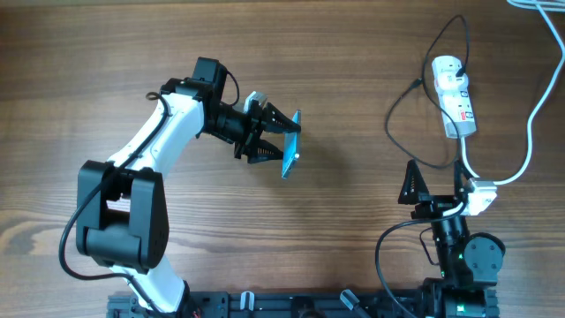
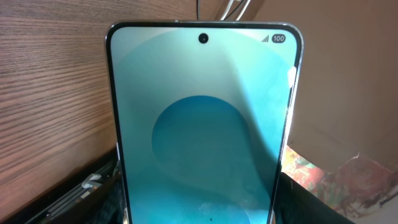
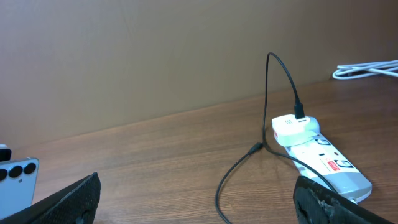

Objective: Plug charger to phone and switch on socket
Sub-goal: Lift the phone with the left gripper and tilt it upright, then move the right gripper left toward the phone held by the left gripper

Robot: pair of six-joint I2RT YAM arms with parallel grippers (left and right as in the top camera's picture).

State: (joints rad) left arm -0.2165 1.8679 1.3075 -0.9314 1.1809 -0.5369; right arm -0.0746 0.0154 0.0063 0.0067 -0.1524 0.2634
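Note:
My left gripper [image 1: 275,140] is shut on the phone [image 1: 290,145] and holds it on edge above the table's middle. In the left wrist view its turquoise screen [image 2: 202,124] fills the frame between the black fingers [image 2: 93,198]. The right wrist view catches the phone's pale back [image 3: 17,183] at far left. The socket [image 1: 454,106] lies at the far right, a white adapter [image 3: 293,127] plugged into it. The charger cable [image 1: 393,128] loops beside it, its small plug [image 3: 255,149] lying loose on the wood. My right gripper [image 1: 441,189] stands open just short of the socket [image 3: 326,168], holding nothing.
A thick white cord [image 1: 533,115] trails from the socket towards the right edge and shows at the back right [image 3: 367,68]. The black cable crosses the wood between my right fingers [image 3: 219,196]. Bare wooden table [image 1: 353,221] lies between the two arms.

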